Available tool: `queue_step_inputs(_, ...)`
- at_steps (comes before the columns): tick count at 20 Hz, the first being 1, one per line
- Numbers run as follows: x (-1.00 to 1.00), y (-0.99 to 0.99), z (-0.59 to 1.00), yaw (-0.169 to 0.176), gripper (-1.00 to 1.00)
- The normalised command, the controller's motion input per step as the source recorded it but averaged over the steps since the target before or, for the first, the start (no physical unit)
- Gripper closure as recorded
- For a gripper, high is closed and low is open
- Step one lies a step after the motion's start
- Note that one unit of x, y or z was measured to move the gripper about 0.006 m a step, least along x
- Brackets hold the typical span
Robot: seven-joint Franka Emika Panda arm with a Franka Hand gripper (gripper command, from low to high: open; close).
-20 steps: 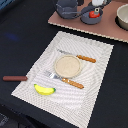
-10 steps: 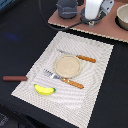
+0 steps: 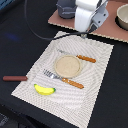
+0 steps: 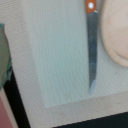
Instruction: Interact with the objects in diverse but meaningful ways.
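Observation:
My gripper [image 3: 84,33] hangs on the white arm above the far edge of the striped placemat [image 3: 95,65]; its fingers are too blurred to tell open from shut. On the mat lie a beige plate [image 3: 67,65], an orange-handled knife [image 3: 80,57] beyond it and an orange-handled fork [image 3: 65,80] on its near side. A yellow banana [image 3: 44,90] rests at the mat's near corner. A reddish-brown stick [image 3: 15,78] lies off the mat at the exterior view's left. The wrist view shows the knife blade [image 4: 92,50] beside the plate [image 4: 117,35], with a gripper finger at its left edge.
A brown board [image 3: 112,22] stands behind the mat, with a grey pan [image 3: 65,9] and a bowl [image 3: 122,17] on it. A dark cable [image 3: 35,30] loops over the black tabletop at the exterior view's left.
The white arm has come down from the top edge of the exterior view toward the far edge of the placemat. The items on the mat have not moved.

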Motion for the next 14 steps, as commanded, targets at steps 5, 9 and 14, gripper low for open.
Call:
queue_step_inputs(5, -0.68, -0.69, -0.18, -0.037, -1.00)
queue_step_inputs(9, -0.72, -0.65, -0.26, -0.040, -1.00)
queue_step_inputs(14, -0.79, -0.58, -0.24, -0.049, -1.00)
